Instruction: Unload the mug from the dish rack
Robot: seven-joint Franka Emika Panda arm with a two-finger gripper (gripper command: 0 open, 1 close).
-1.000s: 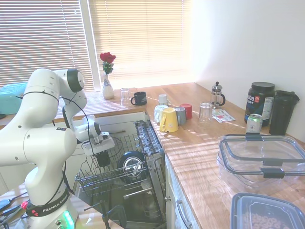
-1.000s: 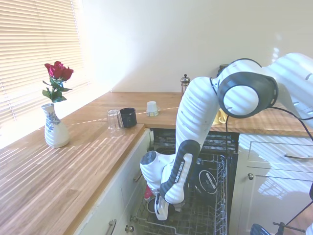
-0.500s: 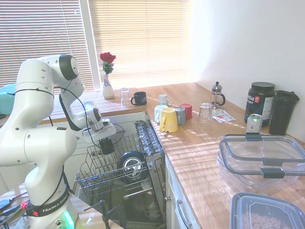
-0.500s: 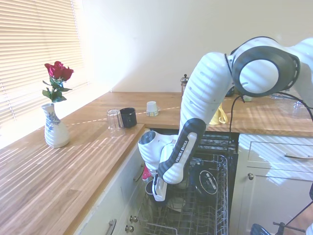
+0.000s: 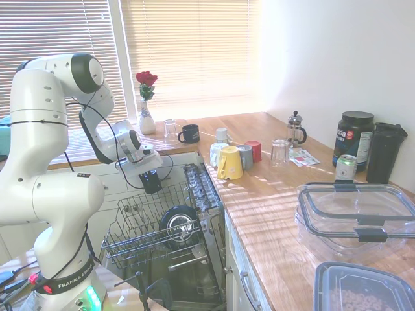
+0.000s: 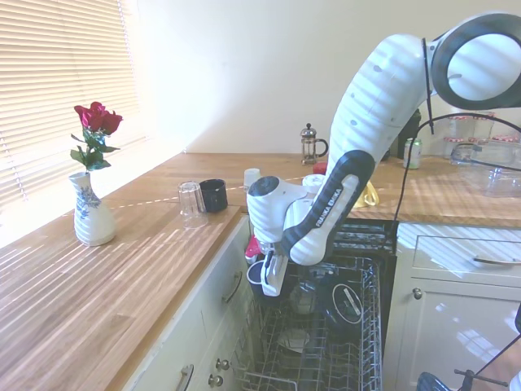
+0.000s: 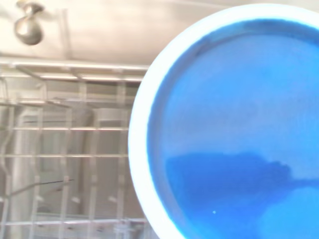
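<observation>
Your two outside cameras face the dish rack from different sides; your wrist camera looks closely down into it.

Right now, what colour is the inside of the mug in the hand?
Blue inside the mug, with a pale rim; the wrist view shows it best.

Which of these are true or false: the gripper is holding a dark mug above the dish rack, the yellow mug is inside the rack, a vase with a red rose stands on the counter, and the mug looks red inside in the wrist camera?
1. The gripper holds the dark mug above the dish rack. True.
2. The yellow mug sits inside the rack. False: it stands on the wooden counter among other cups.
3. A white vase with a red rose stands on the counter by the window. True.
4. In the wrist view the mug's inside looks red. False: it looks blue, with a pale rim.
</observation>
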